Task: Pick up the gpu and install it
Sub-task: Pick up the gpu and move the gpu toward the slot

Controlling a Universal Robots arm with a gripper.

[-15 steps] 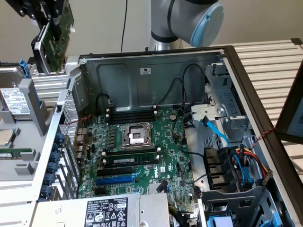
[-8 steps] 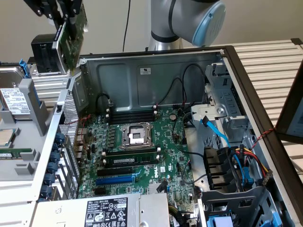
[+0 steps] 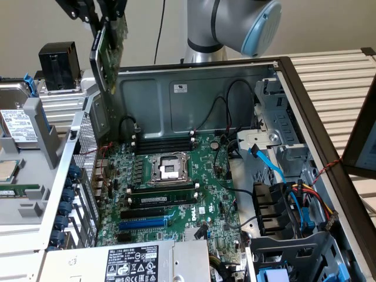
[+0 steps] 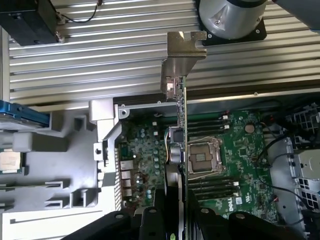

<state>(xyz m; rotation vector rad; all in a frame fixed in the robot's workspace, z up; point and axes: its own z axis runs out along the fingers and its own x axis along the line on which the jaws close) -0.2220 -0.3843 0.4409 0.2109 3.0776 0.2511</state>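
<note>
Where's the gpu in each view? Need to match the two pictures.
Exterior view: gpu at the upper left, tilted, held in the gripper above the rear corner of the open case.
Wrist view: gpu edge-on, held in the gripper, over the motherboard right beside the CPU socket.
Shared landmark: the CPU socket, mid-board in both.

Plain beige wall [image 3: 329,23] behind a pale ribbed metal tabletop [image 3: 332,88], all in soft, even indoor light.
</note>
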